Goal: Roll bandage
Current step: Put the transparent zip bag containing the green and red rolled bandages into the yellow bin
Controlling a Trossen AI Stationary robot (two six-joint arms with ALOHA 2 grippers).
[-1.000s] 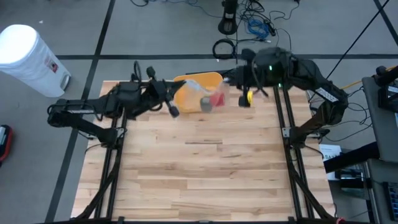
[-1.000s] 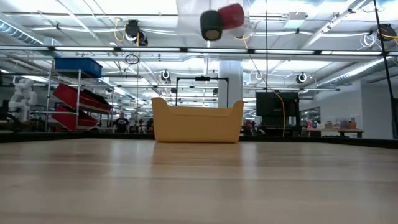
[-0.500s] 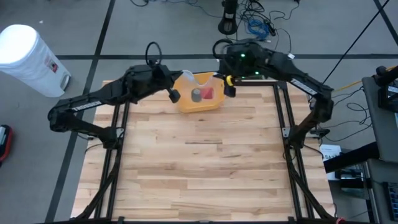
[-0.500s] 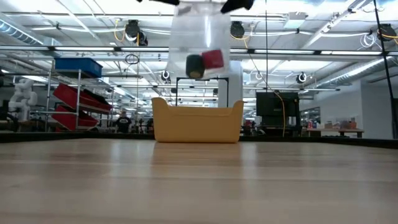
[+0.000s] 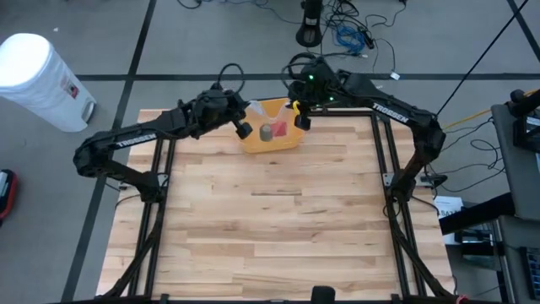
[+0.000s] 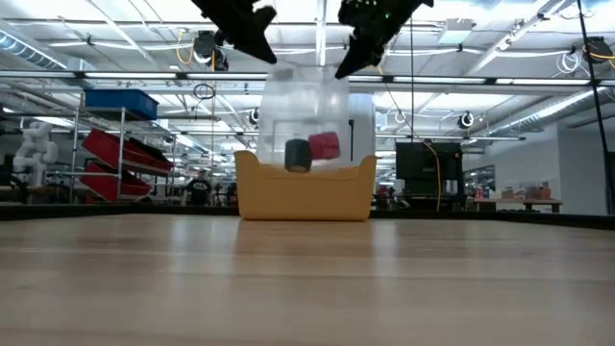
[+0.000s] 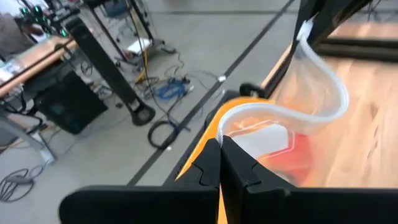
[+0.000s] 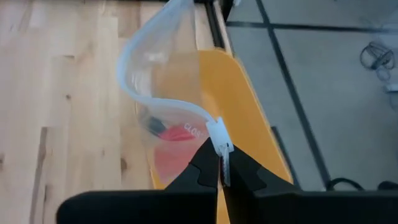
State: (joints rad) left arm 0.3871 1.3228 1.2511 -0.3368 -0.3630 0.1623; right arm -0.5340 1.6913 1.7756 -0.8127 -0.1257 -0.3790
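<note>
A clear zip bag (image 6: 312,111) hangs between my two grippers over the yellow bin (image 6: 305,195) at the table's far edge. Inside it are a red roll (image 6: 326,145) and a dark grey roll (image 6: 298,155), apparently bandage rolls. In the low view both sit just above the bin's front rim. My left gripper (image 5: 245,128) is shut on the bag's left top corner. My right gripper (image 5: 297,119) is shut on its right top corner. The bag's mouth (image 7: 323,74) curves slack between them. My left gripper pinches the bag's top edge at one end (image 7: 222,132) between its two shut fingers, slanting down from the table's left. The bag hangs below the fingers with its lower end inside the yellow bin. My right gripper pinches the bag's top edge at the other end, right by the white zip slider (image 8: 219,138), slanting down from the right. The edge bows slack away from the fingers, and the bag hangs below them.
Bare wooden tabletop (image 5: 270,219) stretches from the bin to the near edge. A white cylindrical container (image 5: 38,72) stands on the floor off the far left corner. Cables (image 5: 337,34) lie on the floor behind the table.
Both grippers have come down and toward the far edge, moving closer together over the yellow bin. The bag, held high above the bin a second ago, has sunk until its lower end dips into the bin. Both grippers have stayed shut on it.
</note>
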